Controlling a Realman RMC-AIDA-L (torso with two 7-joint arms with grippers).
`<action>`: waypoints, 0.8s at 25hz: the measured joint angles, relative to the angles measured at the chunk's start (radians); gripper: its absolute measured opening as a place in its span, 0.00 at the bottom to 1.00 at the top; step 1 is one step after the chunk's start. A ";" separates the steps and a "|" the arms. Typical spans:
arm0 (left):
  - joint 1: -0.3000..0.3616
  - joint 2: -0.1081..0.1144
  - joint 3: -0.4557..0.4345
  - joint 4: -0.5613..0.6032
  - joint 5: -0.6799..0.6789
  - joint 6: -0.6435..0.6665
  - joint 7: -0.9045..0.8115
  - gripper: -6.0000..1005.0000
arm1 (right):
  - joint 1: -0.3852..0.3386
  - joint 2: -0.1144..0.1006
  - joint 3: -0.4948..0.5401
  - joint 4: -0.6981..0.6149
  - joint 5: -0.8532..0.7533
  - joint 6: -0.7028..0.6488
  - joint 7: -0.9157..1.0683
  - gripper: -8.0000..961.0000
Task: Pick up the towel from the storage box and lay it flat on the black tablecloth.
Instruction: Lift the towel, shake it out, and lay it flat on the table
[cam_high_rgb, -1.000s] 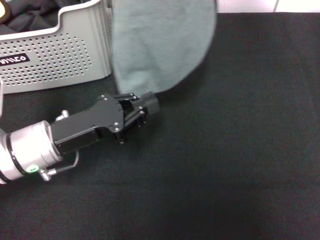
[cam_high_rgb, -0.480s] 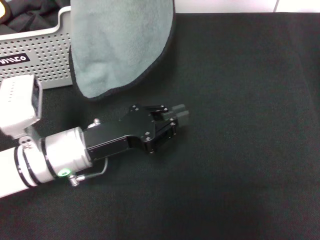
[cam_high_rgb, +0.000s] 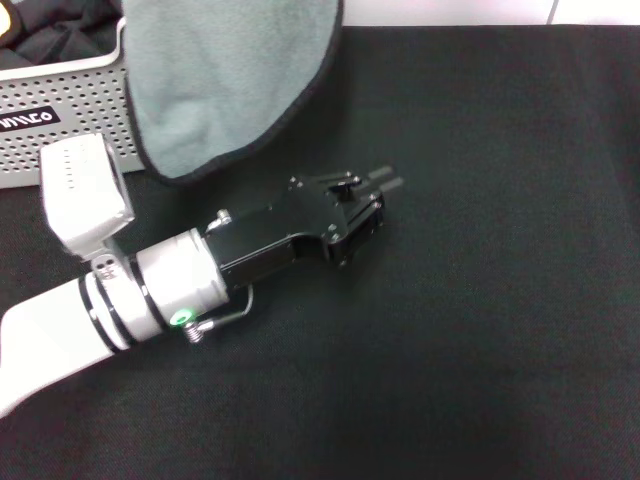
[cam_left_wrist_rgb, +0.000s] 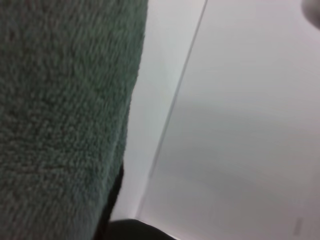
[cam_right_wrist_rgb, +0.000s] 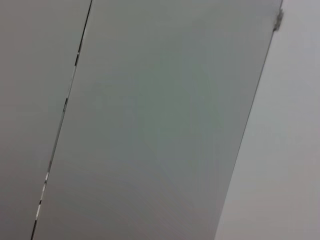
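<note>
1. Clearly off the table, the towel (cam_high_rgb: 225, 80) hangs grey-green side out near the far left corner. Its lower edge droops in front of the storage box (cam_high_rgb: 60, 115), above the black tablecloth (cam_high_rgb: 500, 300).
2. It looks light, soft and floppy; two adjacent corners seem the best hold for spreading it.
3. Whatever holds its top is out of view, as is the right gripper.
4. The left gripper (cam_high_rgb: 385, 180) sits low near the table's middle, holding nothing; it is slightly open.
5. Since a second ago the towel has swung toward the left edge, and the left gripper has advanced toward the right edge.

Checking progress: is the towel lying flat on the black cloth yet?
No. The towel hangs in the air, its lower edge above the black cloth, in front of the basket.
</note>
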 joint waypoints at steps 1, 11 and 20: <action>-0.010 0.000 0.000 -0.020 -0.023 -0.014 0.030 0.16 | 0.000 0.000 0.000 0.010 0.009 -0.003 -0.006 0.03; -0.054 0.000 -0.167 -0.159 -0.105 -0.083 0.310 0.16 | -0.006 0.000 -0.001 0.039 0.055 -0.007 -0.026 0.03; -0.062 0.000 -0.277 -0.220 -0.098 -0.185 0.420 0.15 | -0.007 0.000 0.001 0.042 0.115 -0.021 -0.048 0.03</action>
